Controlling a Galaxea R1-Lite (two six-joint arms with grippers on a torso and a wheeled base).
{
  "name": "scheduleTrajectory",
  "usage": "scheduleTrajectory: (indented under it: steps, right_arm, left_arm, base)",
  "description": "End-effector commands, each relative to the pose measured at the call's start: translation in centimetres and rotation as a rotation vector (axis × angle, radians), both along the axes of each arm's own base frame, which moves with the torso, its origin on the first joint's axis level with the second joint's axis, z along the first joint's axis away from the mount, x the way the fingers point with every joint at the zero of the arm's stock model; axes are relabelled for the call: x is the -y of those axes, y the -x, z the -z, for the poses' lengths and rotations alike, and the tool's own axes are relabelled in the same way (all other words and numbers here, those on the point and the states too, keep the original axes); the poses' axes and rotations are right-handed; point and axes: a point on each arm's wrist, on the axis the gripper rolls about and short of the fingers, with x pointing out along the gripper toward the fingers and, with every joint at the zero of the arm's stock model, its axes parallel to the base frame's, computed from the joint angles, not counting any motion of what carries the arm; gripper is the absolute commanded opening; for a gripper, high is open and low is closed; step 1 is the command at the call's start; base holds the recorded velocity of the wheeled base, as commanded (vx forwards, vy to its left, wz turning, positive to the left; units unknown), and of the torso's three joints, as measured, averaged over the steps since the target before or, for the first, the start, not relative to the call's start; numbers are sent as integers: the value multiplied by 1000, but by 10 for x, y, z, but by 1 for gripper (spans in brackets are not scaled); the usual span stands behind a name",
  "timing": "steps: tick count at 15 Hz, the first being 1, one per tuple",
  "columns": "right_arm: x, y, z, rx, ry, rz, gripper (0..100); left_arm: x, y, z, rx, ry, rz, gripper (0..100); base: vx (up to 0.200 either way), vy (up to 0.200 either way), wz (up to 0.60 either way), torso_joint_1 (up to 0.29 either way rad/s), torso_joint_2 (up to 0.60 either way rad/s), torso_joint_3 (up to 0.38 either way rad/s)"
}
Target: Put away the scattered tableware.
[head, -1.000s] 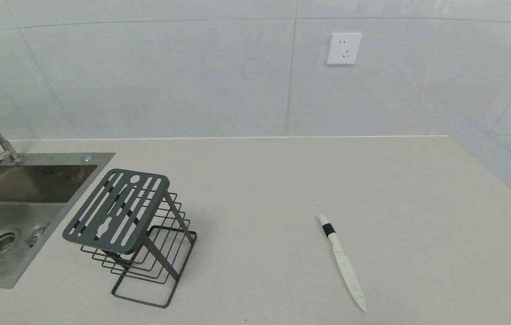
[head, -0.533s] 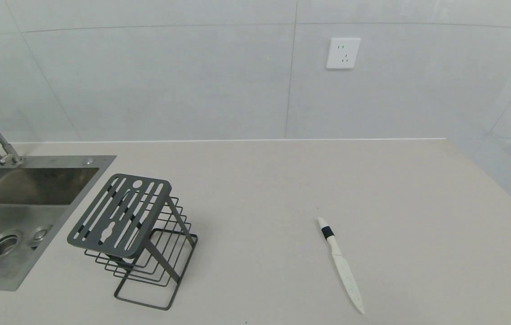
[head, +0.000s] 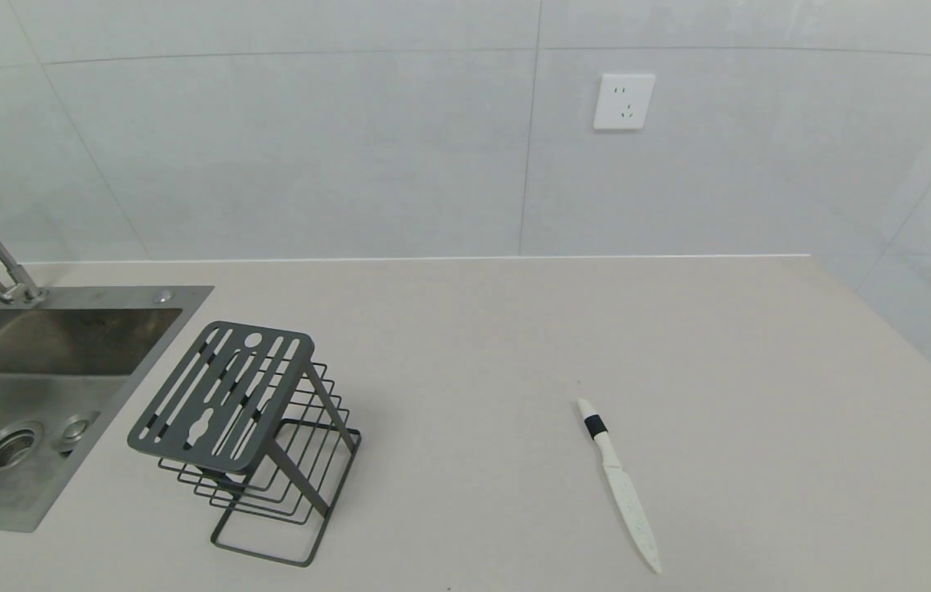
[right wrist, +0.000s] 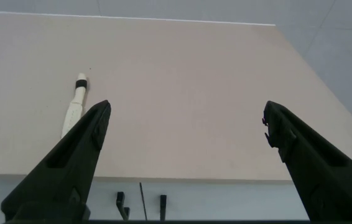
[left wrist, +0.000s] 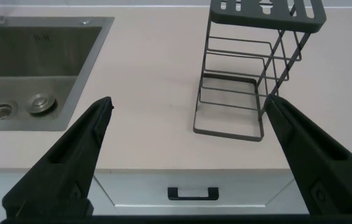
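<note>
Slight view shift — knife [head: 619,485] at rest

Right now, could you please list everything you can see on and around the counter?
counter: one, beige, against the wall
sink: one, steel, set into the counter's left end
tap: one, silver, behind the sink
rack: one, dark grey, on the counter beside the sink
knife: one, white with a black band, flat on the counter's right part
socket: one, white, on the wall
drawer handle: one, black, below the counter's front edge
left fingers: two, black, open, facing the rack
right fingers: two, black, open, facing the knife
</note>
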Motion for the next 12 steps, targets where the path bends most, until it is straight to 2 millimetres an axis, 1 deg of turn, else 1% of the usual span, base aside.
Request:
scheduleTrajectory:
  steps: [1,3,4,5,6,7,8,9,10,12]
  right_arm:
    - [-1,0,-1,9,1,-35,100]
    - [-1,1,-16,157,6,-44,100]
    - [-2,2,-22,191,15,-74,100]
    - [-3,0,-30,149,18,-156,100]
    - [-5,-3,-45,105,15,-262,100]
    - [-6,-9,-56,45,10,-341,100]
    - [-7,-19,-67,-9,5,-374,100]
    - [-7,-23,-70,-29,5,-378,100]
    - [-9,-38,-77,-109,-1,-424,100]
    - [-11,-50,-76,-189,-4,-482,100]
  left_arm:
    - [0,0,0,-1,0,-1,100]
    - [0,0,0,-3,2,-1,100]
    - [0,0,0,-2,0,-1,100]
    - [0,0,0,-2,0,-1,100]
    - [0,0,0,-3,3,-1,100]
    - [0,0,1,-4,3,-1,100]
    - [0,0,0,-3,3,-1,100]
    - [0,0,0,-3,2,0,100]
    - [0,0,0,-3,2,0,100]
    - [0,0,1,-4,2,2,100]
  base:
    - [0,0,0,0,0,0]
    - [0,0,0,0,0,0]
    - [0,0,0,0,0,0]
    - [0,0,0,0,0,0]
    - [0,0,0,0,0,0]
    - [0,0,0,0,0,0]
    - [0,0,0,0,0,0]
    - [0,0,0,0,0,0]
    - [0,0,0,0,0,0]
    - [0,0,0,0,0,0]
